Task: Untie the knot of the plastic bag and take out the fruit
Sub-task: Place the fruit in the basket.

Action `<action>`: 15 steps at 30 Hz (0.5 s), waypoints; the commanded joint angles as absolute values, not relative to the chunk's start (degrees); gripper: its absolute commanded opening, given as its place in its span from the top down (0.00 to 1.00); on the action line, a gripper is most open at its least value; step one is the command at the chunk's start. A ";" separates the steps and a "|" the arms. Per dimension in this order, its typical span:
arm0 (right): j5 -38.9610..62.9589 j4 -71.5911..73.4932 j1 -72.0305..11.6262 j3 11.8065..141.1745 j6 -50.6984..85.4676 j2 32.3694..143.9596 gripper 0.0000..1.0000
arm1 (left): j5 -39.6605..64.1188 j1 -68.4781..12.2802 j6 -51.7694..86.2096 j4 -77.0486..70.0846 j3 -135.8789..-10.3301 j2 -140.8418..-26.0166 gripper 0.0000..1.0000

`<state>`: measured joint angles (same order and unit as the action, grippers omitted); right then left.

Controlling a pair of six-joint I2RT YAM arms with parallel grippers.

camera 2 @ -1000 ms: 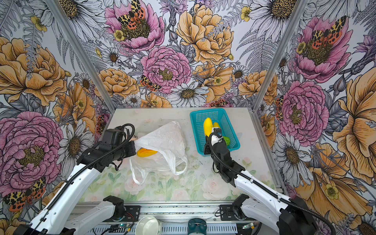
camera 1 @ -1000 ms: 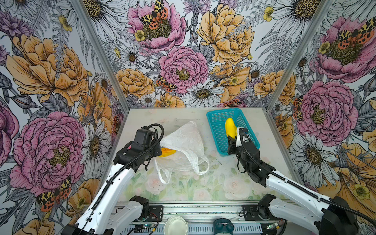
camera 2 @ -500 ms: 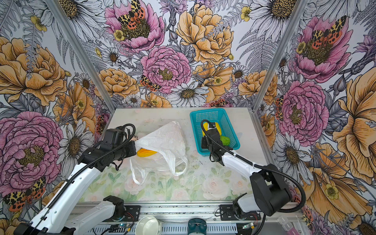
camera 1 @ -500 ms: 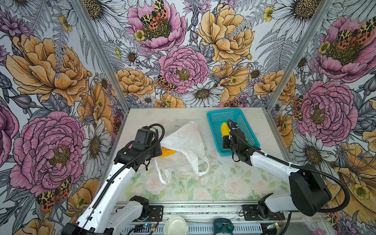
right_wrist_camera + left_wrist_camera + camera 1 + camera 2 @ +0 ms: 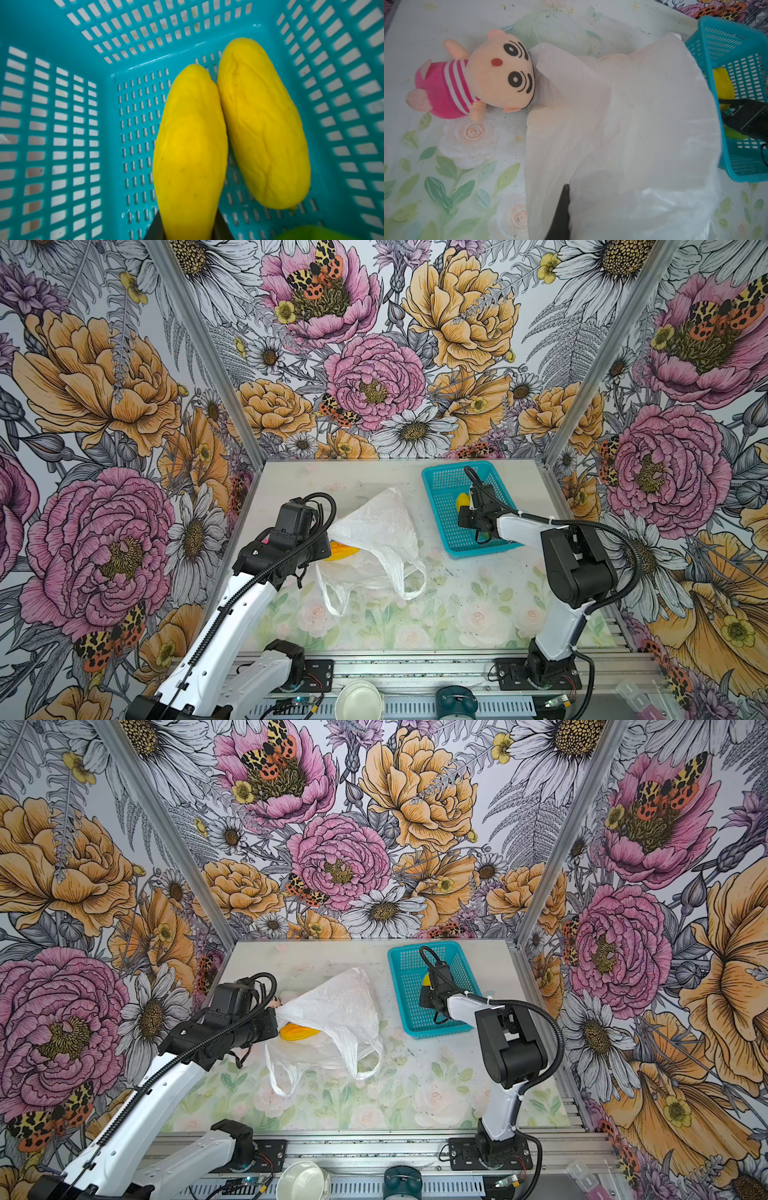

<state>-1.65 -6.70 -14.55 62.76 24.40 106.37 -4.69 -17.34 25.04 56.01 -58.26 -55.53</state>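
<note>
Pinching yellow fruit (image 5: 190, 145) between part-open jaws, right gripper (image 5: 188, 226) low inside basket (image 5: 104, 68); left gripper (image 5: 274, 1022) pressed together on plastic bag (image 5: 332, 1006) edge.

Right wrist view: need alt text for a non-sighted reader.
A long yellow fruit is gripped between the right gripper's dark fingers, low inside a teal mesh basket. A second yellow fruit lies touching it alongside, and a green object shows at the frame's edge.
</note>
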 commanded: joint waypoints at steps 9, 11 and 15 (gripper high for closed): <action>-5.36 -9.91 -13.47 68.25 27.26 109.68 0.61 | -5.10 -16.83 24.26 56.34 -58.11 -55.10 1.00; -6.22 -9.97 -13.42 68.29 27.58 109.69 0.57 | -5.12 -16.87 24.27 56.34 -58.23 -54.87 1.00; -6.88 -9.87 -13.10 67.77 28.29 109.12 0.45 | -5.41 -16.95 24.30 56.32 -58.27 -53.93 1.00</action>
<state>-4.99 -9.67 -13.54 66.72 27.22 108.71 -4.69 -17.34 25.04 56.01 -58.26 -55.42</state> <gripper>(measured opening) 0.535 0.050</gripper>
